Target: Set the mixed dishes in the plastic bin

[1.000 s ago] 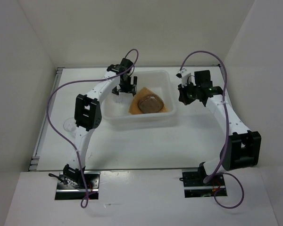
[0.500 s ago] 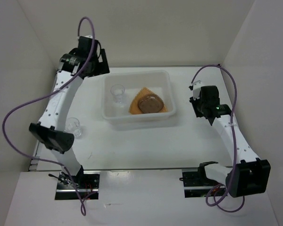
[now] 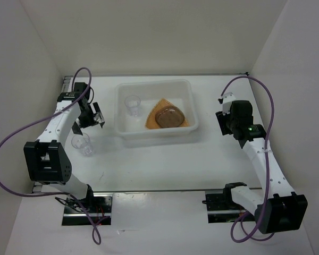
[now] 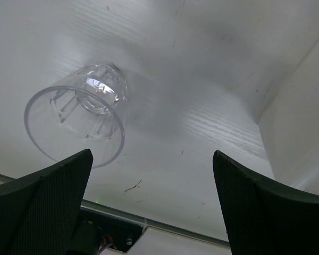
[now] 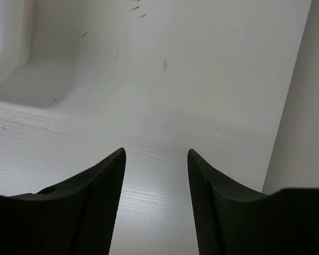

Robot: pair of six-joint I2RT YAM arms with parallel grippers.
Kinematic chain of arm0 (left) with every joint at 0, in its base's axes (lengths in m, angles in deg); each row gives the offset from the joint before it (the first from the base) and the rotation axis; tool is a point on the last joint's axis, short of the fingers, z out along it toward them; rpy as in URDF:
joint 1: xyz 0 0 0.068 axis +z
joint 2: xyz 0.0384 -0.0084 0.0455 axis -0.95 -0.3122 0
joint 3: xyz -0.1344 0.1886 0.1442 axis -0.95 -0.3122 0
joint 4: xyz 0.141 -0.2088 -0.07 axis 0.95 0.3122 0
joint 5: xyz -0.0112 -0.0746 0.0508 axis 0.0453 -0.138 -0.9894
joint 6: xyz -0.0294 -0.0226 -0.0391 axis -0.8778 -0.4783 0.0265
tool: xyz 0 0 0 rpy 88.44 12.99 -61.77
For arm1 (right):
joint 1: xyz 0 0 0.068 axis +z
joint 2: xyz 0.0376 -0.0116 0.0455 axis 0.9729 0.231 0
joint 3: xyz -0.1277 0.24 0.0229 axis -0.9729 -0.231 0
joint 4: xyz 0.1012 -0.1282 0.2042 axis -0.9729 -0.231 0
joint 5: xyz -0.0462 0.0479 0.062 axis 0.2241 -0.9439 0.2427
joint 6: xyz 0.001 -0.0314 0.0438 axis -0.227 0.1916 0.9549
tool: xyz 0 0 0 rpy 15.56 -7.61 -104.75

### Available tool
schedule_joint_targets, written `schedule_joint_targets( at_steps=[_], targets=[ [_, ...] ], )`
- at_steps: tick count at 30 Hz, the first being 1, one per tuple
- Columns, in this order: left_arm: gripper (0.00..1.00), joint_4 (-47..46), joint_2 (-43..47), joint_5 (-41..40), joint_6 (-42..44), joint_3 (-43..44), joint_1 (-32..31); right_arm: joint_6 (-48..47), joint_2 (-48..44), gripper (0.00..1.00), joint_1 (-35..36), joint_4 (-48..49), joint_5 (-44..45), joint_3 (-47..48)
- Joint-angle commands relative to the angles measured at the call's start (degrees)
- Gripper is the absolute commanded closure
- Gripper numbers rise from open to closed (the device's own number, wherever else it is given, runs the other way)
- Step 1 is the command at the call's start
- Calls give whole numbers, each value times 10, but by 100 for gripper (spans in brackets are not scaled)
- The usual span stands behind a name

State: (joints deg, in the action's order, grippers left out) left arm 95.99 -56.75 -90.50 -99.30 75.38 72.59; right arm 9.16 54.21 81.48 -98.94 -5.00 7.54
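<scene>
The plastic bin (image 3: 155, 133) stands at the back middle of the table. Inside it lie a clear ribbed cup (image 3: 132, 104) and an orange woven plate (image 3: 160, 102) with a brown plate (image 3: 168, 117) on top. A second clear cup (image 3: 81, 143) (image 4: 77, 119) stands on the table left of the bin. My left gripper (image 3: 91, 118) (image 4: 151, 154) hovers just behind that cup, open wide and empty. The right gripper (image 3: 225, 121) (image 5: 156, 151) is right of the bin, jaws apart over bare table, holding nothing.
White walls close in the table on the left, back and right. A metal rail (image 4: 149, 226) runs along the left table edge. The bin's corner (image 5: 5, 42) shows at the upper left of the right wrist view.
The left arm left the cup in the bin, rose, swung left and came down behind the cup on the table. The right gripper opened and drew back to the right.
</scene>
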Motion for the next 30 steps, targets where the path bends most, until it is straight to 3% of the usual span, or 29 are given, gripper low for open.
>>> schedule_joint_targets(
  at_steps=[1, 12, 16, 20, 21, 27, 30],
  targets=[
    [0, -59, 27, 50, -14, -49, 9, -3, -8, 44, -2, 15, -3, -1],
    [6, -106, -7, 53, -3, -110, 14, -3, -3, 43, -2, 15, -3, -6],
    [17, -111, -18, 48, 4, -115, 14, -3, -3, 42, -2, 15, -3, -6],
    [42, -123, -18, 53, 4, -129, 19, -3, 2, 41, -2, 15, -3, -6],
    [55, -129, -18, 59, 11, -129, 19, -3, 2, 41, -2, 15, -3, -6],
    [100, -129, -18, 48, 11, -140, 19, -3, 2, 39, -2, 15, -3, -6],
    [100, -103, 3, 4, -6, -95, 19, -3, 2, 39, -2, 15, -3, -6]
  ],
)
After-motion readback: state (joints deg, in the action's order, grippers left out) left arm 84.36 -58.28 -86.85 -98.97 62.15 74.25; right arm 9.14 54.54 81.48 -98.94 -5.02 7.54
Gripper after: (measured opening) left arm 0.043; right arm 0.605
